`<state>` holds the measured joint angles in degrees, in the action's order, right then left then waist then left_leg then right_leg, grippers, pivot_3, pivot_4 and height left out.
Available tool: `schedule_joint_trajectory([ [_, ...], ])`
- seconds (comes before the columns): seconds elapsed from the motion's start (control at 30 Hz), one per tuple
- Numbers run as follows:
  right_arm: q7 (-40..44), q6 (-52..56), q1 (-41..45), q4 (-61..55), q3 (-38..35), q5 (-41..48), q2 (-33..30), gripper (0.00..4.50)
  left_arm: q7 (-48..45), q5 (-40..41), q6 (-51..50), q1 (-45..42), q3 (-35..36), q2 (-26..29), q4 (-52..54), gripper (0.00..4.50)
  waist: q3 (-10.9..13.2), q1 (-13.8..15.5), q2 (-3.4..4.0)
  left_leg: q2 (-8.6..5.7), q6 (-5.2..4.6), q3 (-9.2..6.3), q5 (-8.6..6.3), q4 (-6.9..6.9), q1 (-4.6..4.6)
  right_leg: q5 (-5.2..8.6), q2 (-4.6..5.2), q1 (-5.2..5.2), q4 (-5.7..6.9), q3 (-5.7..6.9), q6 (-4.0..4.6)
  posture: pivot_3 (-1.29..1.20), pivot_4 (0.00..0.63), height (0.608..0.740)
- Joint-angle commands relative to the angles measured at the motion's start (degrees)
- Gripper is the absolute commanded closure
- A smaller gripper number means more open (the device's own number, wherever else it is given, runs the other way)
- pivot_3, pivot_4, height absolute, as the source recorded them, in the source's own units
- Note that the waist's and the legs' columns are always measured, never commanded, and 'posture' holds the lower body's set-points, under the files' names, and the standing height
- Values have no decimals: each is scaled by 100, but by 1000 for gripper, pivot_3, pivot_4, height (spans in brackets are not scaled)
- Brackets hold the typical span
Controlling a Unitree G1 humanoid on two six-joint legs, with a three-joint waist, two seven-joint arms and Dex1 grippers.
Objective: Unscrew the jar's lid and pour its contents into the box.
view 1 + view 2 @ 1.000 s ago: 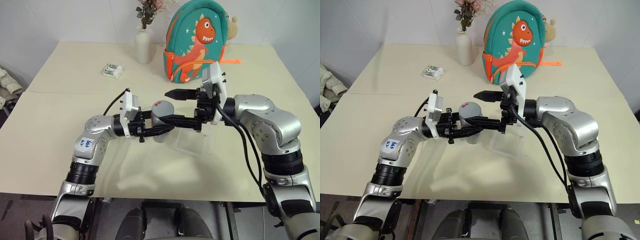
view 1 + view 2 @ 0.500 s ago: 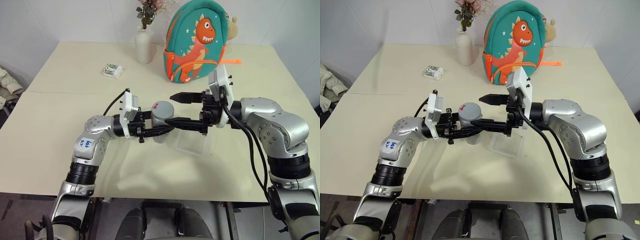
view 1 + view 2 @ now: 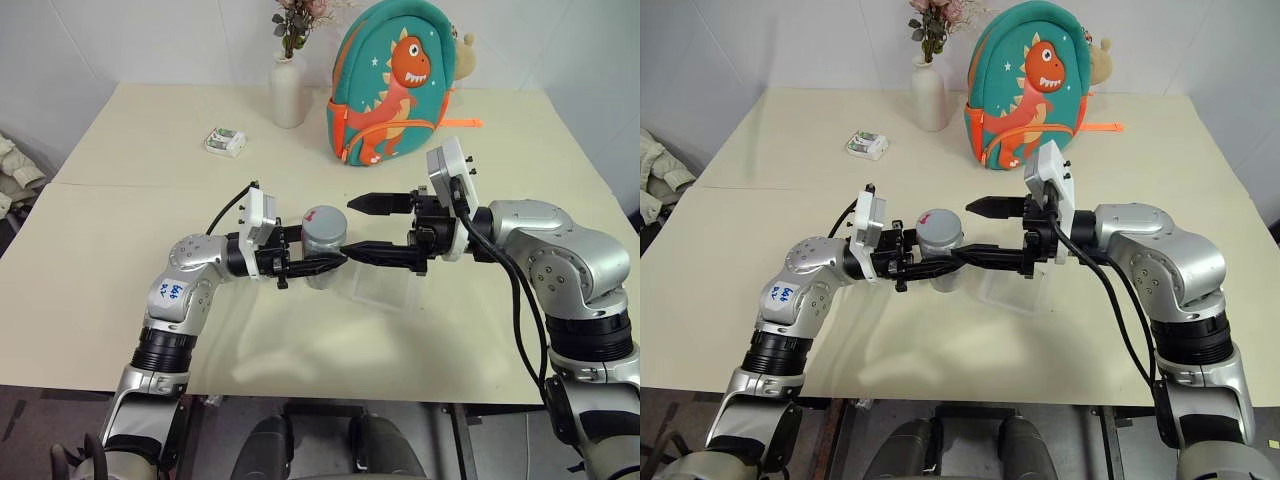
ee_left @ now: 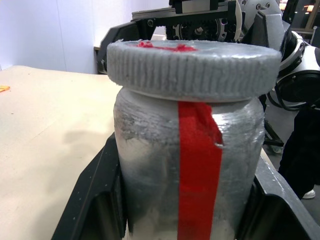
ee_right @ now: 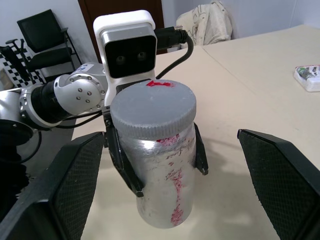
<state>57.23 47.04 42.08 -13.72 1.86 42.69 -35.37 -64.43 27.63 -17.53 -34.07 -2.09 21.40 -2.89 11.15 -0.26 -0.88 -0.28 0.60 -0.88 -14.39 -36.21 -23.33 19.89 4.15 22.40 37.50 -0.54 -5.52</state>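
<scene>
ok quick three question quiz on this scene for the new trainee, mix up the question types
1. True or false: the lid is on the jar.
2. Which tool is shut on the jar? A) left tool B) right tool C) neither
3. Fill in: behind the box, by the white vase, stands a teal ____ with a dinosaur on it.

Key:
1. True; the grey lid sits on top.
2. A; the right tool is open, its fingers apart just to the right of the jar.
3. backpack
</scene>
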Motion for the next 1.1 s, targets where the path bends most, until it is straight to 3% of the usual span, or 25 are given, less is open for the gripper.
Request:
schedule_joint_trajectory([
  [0.03,-197,130,219,-378,-187,399,256,31,-12,126,17,16,69,49,217,2422,0,-5,0,0,0,0,0,0,0,0,0,0,0,0,0,0,150,740],
  [0.27,-570,-33,477,-246,193,42,752,31,-17,117,20,-50,45,14,164,2422,0,2,0,0,1,-3,0,-2,0,0,2,0,2,-2,0,0,150,740],
  [0.77,-471,-279,537,83,425,-401,972,31,10,120,28,-39,50,-10,178,2422,0,-4,0,-1,0,-1,0,-1,-1,0,2,2,1,1,0,0,150,740],
  [0.83,-434,-253,515,81,423,-376,961,412,15,118,32,-45,50,-14,174,2422,0,-5,0,-1,0,-1,0,0,-1,0,2,2,2,1,0,0,150,740],
  [0.97,-394,-250,468,96,418,-399,933,1579,11,121,38,-62,67,1,160,2422,0,-7,0,-1,0,-1,0,0,-1,0,1,2,1,1,0,0,150,740],
  [1.1,-432,-211,494,144,357,-372,965,1579,18,122,41,-63,69,10,159,2422,0,-5,0,-1,0,-1,0,0,-1,0,2,2,1,1,0,0,150,740],
])
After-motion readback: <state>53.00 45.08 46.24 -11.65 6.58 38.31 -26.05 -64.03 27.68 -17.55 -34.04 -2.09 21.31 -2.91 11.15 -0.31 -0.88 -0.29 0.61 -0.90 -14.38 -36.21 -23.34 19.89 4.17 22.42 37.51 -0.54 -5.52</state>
